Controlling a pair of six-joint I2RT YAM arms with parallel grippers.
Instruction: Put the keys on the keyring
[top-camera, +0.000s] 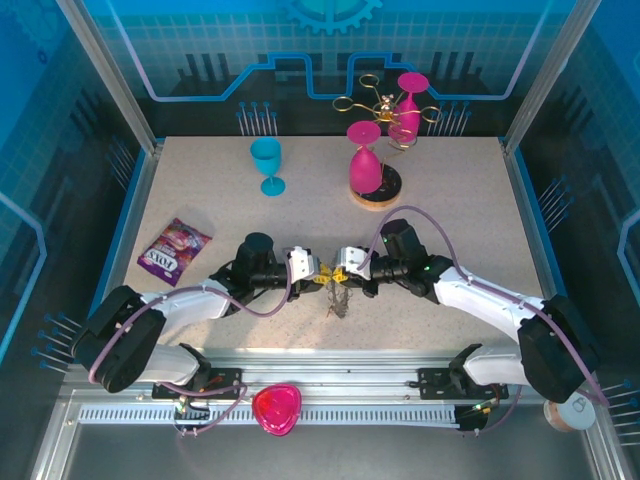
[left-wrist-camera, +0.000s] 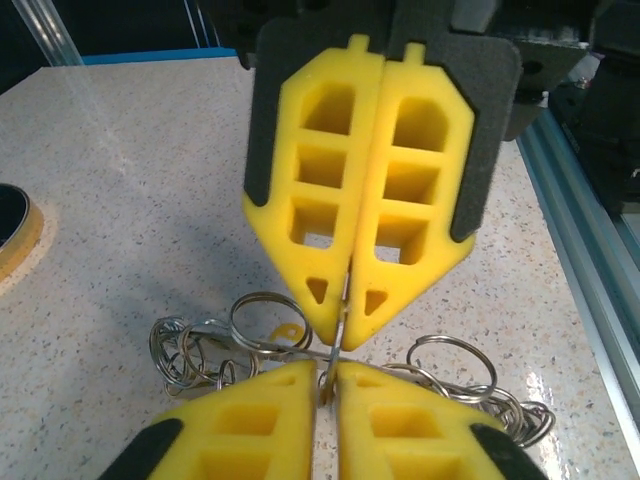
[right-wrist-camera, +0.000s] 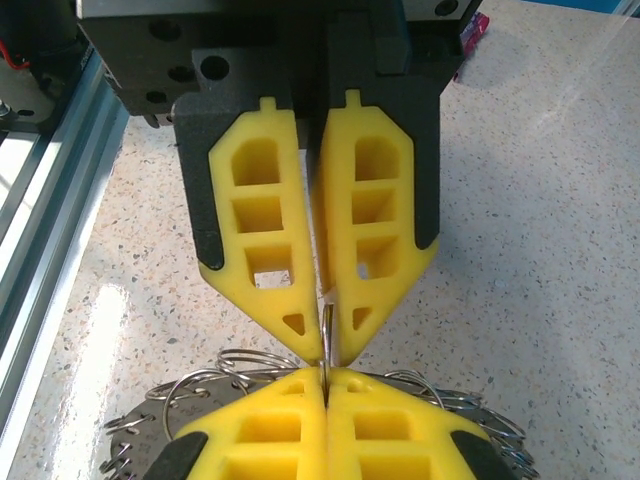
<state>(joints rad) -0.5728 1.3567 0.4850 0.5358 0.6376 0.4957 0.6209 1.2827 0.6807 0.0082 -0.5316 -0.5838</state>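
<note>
Keyring: the keyring (top-camera: 338, 300) hangs above the bench, a little in from the middle of the near edge, just under and slightly nearer than the spot where the two hands meet.
Left hand: the left hand (top-camera: 316, 268) reaches in from the left, with its fingers still slightly open.
Right hand: the right hand (top-camera: 347, 270) comes from the right, closed, tip to tip with the other.
Held piece: a thin metal piece (left-wrist-camera: 341, 322) is pinched by the right hand only, between the left's slightly open fingers. I cannot tell whether it is a key shaft or one of the ring's loops.
Axis: that piece runs along the line from one hand to the other, left to right across the bench.
Nearer arm: neither, to my eye; both hands are already at it, with the ring straight below.
Left wrist view: the wire loops (left-wrist-camera: 262, 318) fan out on both sides of the fingers. A yellow bit (left-wrist-camera: 287, 331) among them may be one of the keys, but it is too small to be sure.
Right wrist view: the ring's flat grey plate peeks out at lower left.
Next move, my guess: it hinges on keeping the piece in line with a loop.
Farther back: goblets (top-camera: 266, 165) stand well clear, near the far edge.
</note>
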